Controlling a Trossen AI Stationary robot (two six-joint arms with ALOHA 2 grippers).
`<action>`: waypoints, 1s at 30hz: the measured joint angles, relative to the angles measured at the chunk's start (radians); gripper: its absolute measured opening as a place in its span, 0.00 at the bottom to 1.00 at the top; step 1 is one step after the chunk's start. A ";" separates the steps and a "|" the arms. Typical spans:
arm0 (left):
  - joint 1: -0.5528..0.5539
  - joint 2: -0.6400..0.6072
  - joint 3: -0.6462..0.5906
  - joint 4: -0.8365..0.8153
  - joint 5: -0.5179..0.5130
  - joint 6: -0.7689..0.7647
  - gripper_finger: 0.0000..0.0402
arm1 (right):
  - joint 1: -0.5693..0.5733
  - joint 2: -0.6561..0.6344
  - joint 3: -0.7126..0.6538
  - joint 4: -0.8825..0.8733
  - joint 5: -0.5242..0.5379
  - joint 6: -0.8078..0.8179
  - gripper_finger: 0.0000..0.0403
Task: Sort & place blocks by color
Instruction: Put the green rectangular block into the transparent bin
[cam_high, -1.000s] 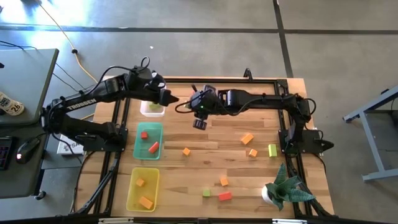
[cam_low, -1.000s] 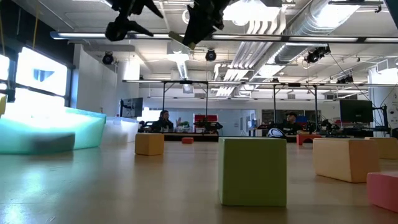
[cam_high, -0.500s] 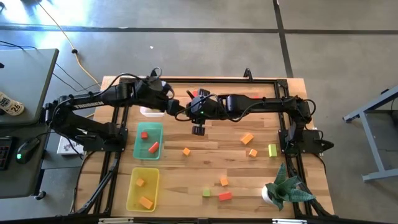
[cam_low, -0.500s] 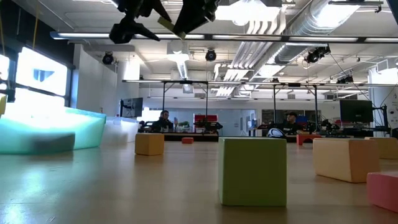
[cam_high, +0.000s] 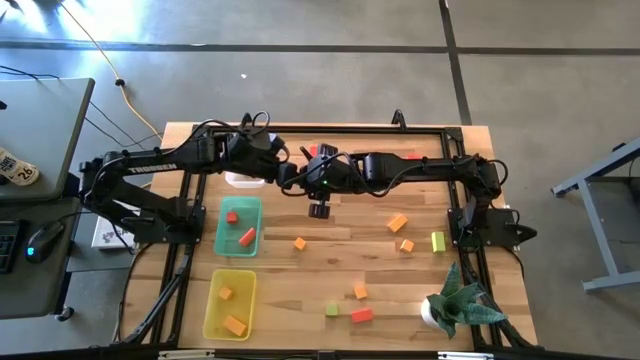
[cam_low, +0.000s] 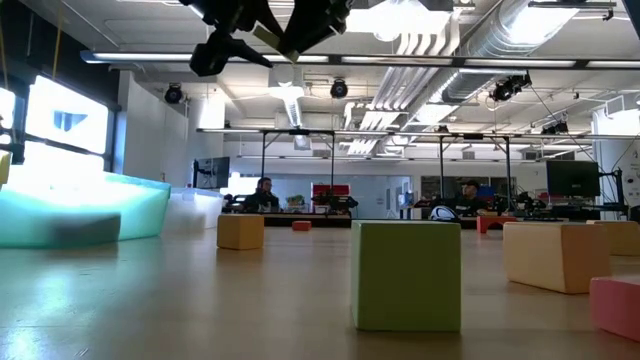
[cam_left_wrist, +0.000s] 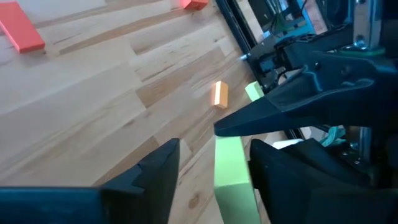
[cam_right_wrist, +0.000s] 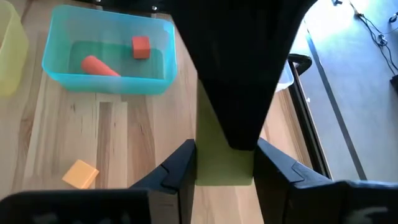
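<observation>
My right hand (cam_high: 300, 180) hangs above the far middle of the tabletop (cam_high: 330, 270), its fingers (cam_right_wrist: 177, 168) closed on a yellow-green bar (cam_right_wrist: 224, 158) that stands out past their tips. My left hand (cam_high: 287, 172) meets it head-on: its fingers (cam_left_wrist: 158, 171) stand apart on either side of the same bar, seen between them from the left wrist, with the right hand's dark tip just beyond. Whether they press on it I cannot tell.

Below and just beside my right hand sits the green tray (cam_right_wrist: 106, 59) with two red blocks (cam_right_wrist: 140, 46) in it; a yellow tray (cam_high: 230, 302) with two orange blocks (cam_high: 235, 325) lies nearer the front edge. A clear tray (cam_high: 243, 180) sits under my left hand.

Well away from both hands, loose blocks dot the wood: an orange cube (cam_high: 299, 243) nearest, more orange ones (cam_high: 398, 223) toward my right arm's base, a yellow-green block (cam_high: 438, 241) by them, and a red bar (cam_high: 362, 315) near the potted plant (cam_high: 455, 305).
</observation>
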 joint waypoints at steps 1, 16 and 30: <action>0.000 0.000 0.000 0.000 0.000 0.000 0.42 | 0.000 0.000 0.000 0.000 0.000 0.000 0.26; -0.024 -0.001 0.001 0.001 -0.013 0.112 0.10 | -0.002 0.002 0.000 0.000 0.001 0.000 0.31; -0.021 0.000 0.000 -0.014 -0.041 0.218 0.10 | -0.022 0.001 0.000 0.019 0.002 0.068 0.34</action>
